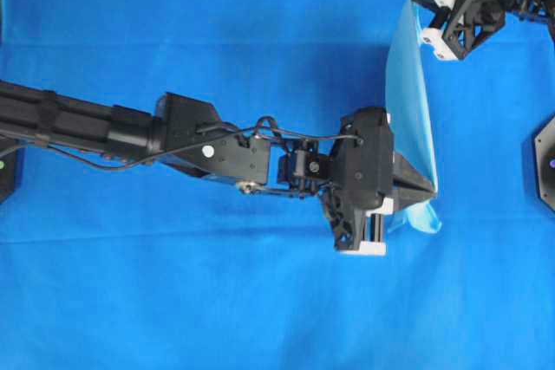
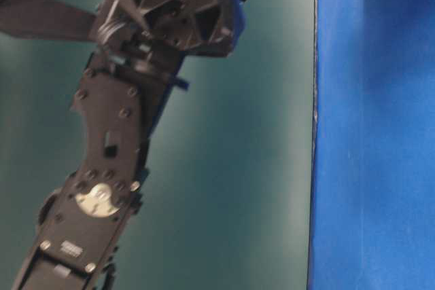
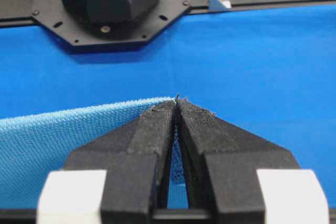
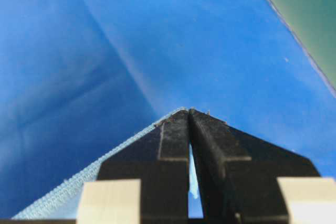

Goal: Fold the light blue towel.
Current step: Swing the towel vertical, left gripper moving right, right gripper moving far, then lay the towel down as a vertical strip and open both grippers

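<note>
The light blue towel [image 1: 408, 101] hangs above the table as a taut, upright sheet stretched between my two grippers. My left gripper [image 1: 428, 190] reaches across to the right of the overhead view and is shut on the towel's near corner; a small flap droops below it. In the left wrist view the woven cloth [image 3: 63, 135] runs off to the left from the closed left gripper [image 3: 177, 100]. My right gripper [image 1: 423, 22] at the top right is shut on the far corner. The stitched hem [image 4: 79, 182] leads down-left from the closed right gripper [image 4: 188, 111].
A large royal-blue cloth [image 1: 173, 23] covers the table under both arms. A black octagonal base plate [image 1: 545, 162] sits at the right edge and also shows as the black base plate [image 3: 105, 3] ahead of the left gripper. Green surface [image 4: 304, 3] lies beyond the cloth's edge.
</note>
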Controlling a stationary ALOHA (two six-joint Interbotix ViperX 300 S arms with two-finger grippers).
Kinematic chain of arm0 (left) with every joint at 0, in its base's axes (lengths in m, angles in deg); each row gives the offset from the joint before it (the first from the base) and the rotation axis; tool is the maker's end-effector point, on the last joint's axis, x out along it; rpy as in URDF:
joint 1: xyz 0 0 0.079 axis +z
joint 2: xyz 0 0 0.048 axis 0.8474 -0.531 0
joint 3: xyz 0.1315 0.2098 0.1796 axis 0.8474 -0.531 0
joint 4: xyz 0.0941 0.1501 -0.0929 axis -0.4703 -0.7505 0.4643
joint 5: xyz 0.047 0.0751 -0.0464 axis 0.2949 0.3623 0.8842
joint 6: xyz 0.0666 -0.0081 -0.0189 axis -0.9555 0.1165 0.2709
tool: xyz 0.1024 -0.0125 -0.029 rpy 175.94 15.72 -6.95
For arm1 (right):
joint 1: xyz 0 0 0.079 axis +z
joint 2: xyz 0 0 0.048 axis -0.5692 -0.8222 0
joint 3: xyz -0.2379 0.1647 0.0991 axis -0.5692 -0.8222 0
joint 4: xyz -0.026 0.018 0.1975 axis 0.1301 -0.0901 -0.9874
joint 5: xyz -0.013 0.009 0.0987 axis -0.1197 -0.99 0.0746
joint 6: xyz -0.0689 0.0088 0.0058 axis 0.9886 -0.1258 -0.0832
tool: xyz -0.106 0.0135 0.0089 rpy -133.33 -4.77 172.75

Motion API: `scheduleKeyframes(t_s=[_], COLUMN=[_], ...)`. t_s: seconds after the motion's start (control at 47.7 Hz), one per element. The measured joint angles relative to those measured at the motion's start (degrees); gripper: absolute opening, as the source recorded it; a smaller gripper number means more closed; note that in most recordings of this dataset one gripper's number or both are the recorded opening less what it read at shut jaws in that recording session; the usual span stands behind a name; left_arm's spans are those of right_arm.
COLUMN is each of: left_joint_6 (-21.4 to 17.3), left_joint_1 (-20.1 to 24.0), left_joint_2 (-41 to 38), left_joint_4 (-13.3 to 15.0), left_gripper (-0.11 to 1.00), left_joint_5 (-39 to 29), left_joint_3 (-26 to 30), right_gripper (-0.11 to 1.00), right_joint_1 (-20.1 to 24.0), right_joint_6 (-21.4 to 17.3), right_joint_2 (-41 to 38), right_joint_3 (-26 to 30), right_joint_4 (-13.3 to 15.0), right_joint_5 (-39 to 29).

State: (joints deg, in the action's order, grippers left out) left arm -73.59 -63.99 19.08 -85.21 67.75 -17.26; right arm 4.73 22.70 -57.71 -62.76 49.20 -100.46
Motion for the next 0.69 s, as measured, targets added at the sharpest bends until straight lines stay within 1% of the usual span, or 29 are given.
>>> scheduleKeyframes(t_s=[0.126,0.294,0.483,0.587,0.692], left_joint_6=[0.0,0.6,5.3,8.8,11.5], left_joint_1=[0.2,0.2,0.3,0.1,-0.4], left_joint_2=[-1.3,-1.3,1.5,3.9,5.4], left_joint_4=[0.0,0.4,0.4,0.4,0.4], left_gripper=[0.02,0.02,0.02,0.02,0.02], left_joint_5=[1.9,3.7,4.0,4.0,4.1], left_joint_3=[-0.5,-4.8,-12.8,-17.8,-21.8], right_gripper=[0.02,0.02,0.02,0.02,0.02], right_joint_1=[-0.2,-0.2,0.8,1.8,2.8], right_joint_6=[0.0,0.0,0.0,-0.1,-0.3], right_joint_2=[-3.2,-10.4,-18.5,-22.2,-25.6], right_joint_3=[0.2,2.2,6.9,9.8,12.6], right_joint_4=[0.1,0.1,0.1,0.0,0.1], right_joint_5=[0.3,2.5,6.5,7.5,7.9])
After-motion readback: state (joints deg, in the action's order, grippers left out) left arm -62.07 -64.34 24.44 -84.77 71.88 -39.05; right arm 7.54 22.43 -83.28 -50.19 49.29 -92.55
